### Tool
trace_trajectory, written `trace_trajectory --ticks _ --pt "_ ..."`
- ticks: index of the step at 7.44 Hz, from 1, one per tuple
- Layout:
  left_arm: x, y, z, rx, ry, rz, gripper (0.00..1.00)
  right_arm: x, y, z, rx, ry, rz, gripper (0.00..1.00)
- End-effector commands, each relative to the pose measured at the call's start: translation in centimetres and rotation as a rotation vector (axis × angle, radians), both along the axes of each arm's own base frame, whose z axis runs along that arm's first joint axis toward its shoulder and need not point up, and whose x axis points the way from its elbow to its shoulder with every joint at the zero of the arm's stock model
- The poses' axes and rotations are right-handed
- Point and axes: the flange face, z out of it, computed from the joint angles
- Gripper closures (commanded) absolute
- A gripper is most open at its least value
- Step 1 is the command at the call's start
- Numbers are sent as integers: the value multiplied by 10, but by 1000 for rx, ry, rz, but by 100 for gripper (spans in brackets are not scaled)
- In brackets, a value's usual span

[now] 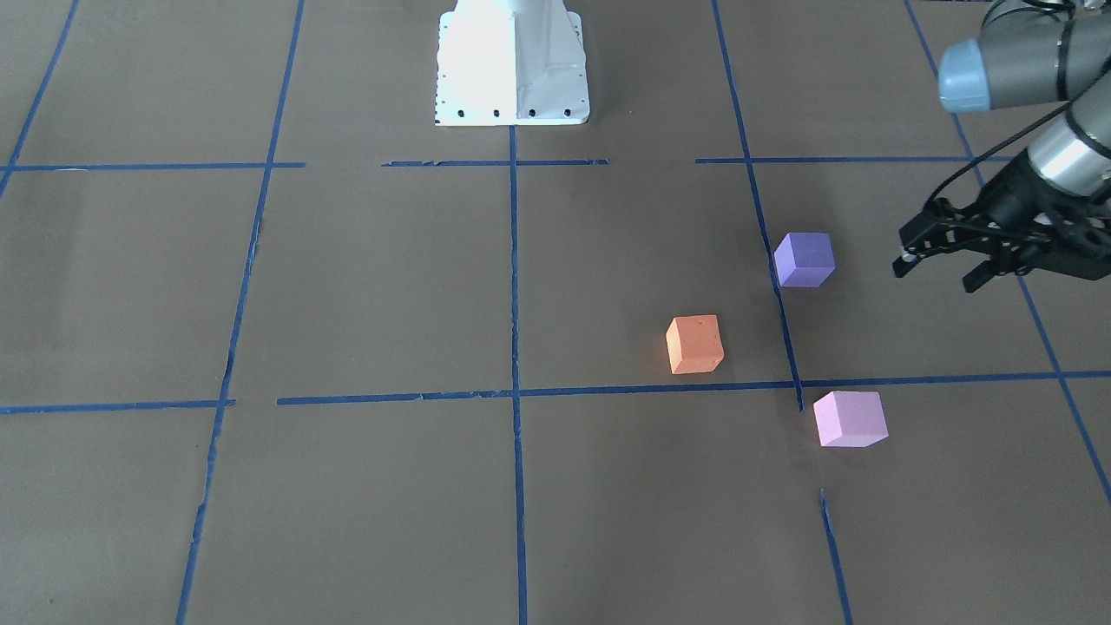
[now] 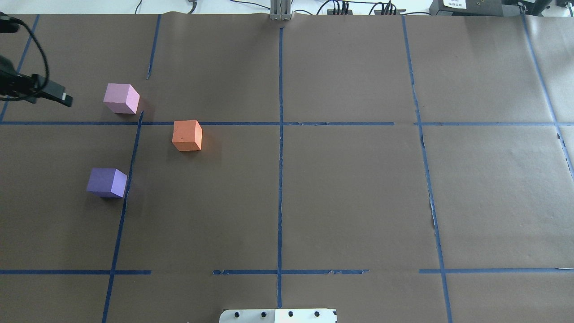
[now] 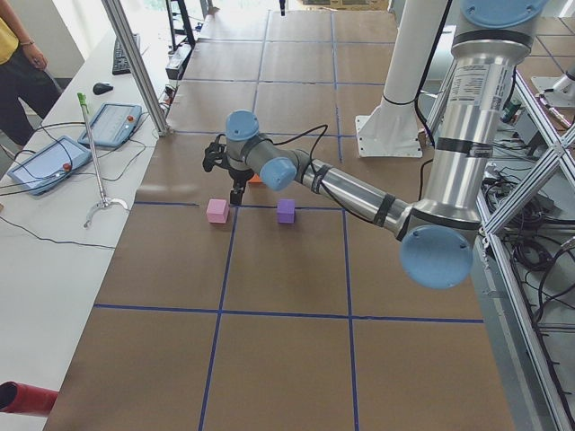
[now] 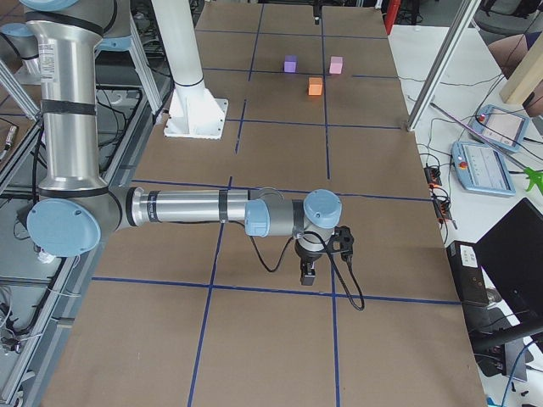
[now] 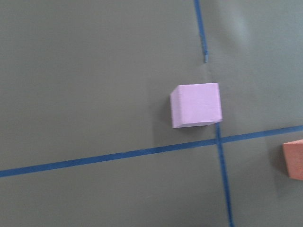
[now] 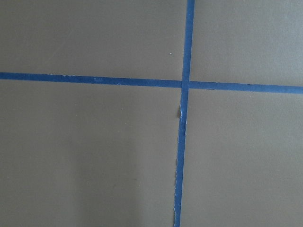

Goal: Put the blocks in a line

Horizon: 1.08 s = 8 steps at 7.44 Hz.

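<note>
Three cubes lie apart on the brown table. The orange block (image 1: 694, 345) (image 2: 187, 135) sits nearest the table's middle. The dark purple block (image 1: 805, 259) (image 2: 106, 182) is closer to the robot. The pale pink block (image 1: 850, 418) (image 2: 121, 98) is farther out, and the left wrist view shows it (image 5: 196, 105) with the orange block's edge (image 5: 293, 160). My left gripper (image 1: 937, 273) is open and empty, hovering off to the side of the purple and pink blocks. My right gripper (image 4: 308, 270) shows only in the exterior right view, far from the blocks; it is empty, but I cannot tell whether it is open.
Blue tape lines (image 2: 280, 134) mark a grid on the table. The white robot base (image 1: 512, 61) stands at the table's robot side. A side bench with teach pendants (image 3: 54, 162) and cables runs along the far edge.
</note>
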Motion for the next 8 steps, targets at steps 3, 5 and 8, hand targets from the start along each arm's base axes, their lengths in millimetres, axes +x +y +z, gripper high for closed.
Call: trace_trajectory --ticks 3,5,8 --pt "121 11 -74 -99 30 10 0 0 0 0 1 0 0 0" --pt "165 29 -80 -46 -13 21 0 0 0 0 -1 0 0 0" --pt "208 20 -82 -44 -61 18 0 0 0 0 1 0 0 0"
